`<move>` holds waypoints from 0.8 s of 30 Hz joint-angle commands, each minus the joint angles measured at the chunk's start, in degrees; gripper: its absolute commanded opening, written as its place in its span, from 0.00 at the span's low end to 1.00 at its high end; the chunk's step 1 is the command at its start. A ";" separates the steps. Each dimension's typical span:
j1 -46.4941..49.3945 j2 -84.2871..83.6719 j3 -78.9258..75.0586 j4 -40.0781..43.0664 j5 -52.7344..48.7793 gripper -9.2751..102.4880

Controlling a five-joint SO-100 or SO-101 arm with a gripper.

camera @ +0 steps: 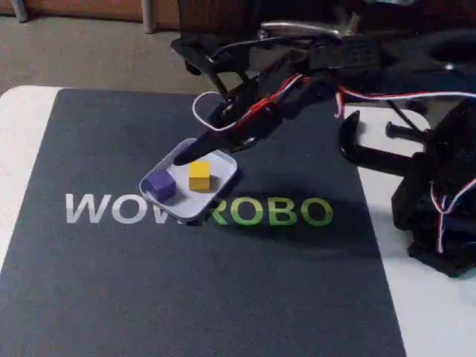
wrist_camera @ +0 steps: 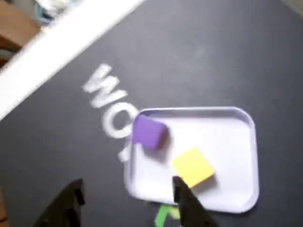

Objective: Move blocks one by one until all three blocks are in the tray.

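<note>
Dark grey mat (camera: 223, 297) with WOW ROBO lettering (camera: 201, 210) covers most of a white table (camera: 22, 119); brownish floor and furniture legs at the far edge of the fixed view. Tray (camera: 223, 167), pale lavender-white with raised rim, sits on the mat over the middle of the lettering, hiding part of it. Two blocks inside the tray: purple block (camera: 159, 184) in the left part near the rim, yellow block (camera: 199, 176) just right of it; the two are close, not touching. In the wrist view the tray (wrist_camera: 236, 156) is lower right of centre, purple block (wrist_camera: 148, 133) at its upper-left corner, yellow block (wrist_camera: 192, 166) below and right of it, a slim gap visible between them. Gripper (wrist_camera: 128, 189) enters from the bottom edge of the wrist view, fingers spread apart and holding nothing; one fingertip (wrist_camera: 182, 189) lies just beside the yellow block, the other over bare mat left of the tray. In the fixed view the gripper (camera: 195, 151) hangs above the tray's far edge, black arm (camera: 335, 67) with red and white wires reaching in from the right; a black clamp (camera: 372, 145) stands on the right side of the table
</note>
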 commanded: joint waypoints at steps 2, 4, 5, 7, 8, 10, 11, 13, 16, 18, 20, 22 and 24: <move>-2.37 8.26 2.81 0.62 -3.52 0.27; -3.52 11.78 5.71 0.62 -5.27 0.27; -4.22 13.89 7.47 0.62 -6.33 0.27; -5.80 18.81 11.69 0.62 -8.88 0.27; -6.68 21.18 13.97 0.62 -10.20 0.27; -8.26 27.07 18.81 0.70 -13.18 0.27; -9.14 30.32 21.09 1.32 -14.85 0.27; -10.90 35.95 24.26 4.83 -18.02 0.26; -14.50 41.48 25.49 14.50 -21.88 0.16; -16.96 45.35 27.42 17.67 -23.38 0.13; -19.07 50.27 31.46 18.81 -26.37 0.12; -20.04 57.13 37.09 19.34 -29.27 0.12; -20.48 67.32 42.80 23.20 -31.90 0.11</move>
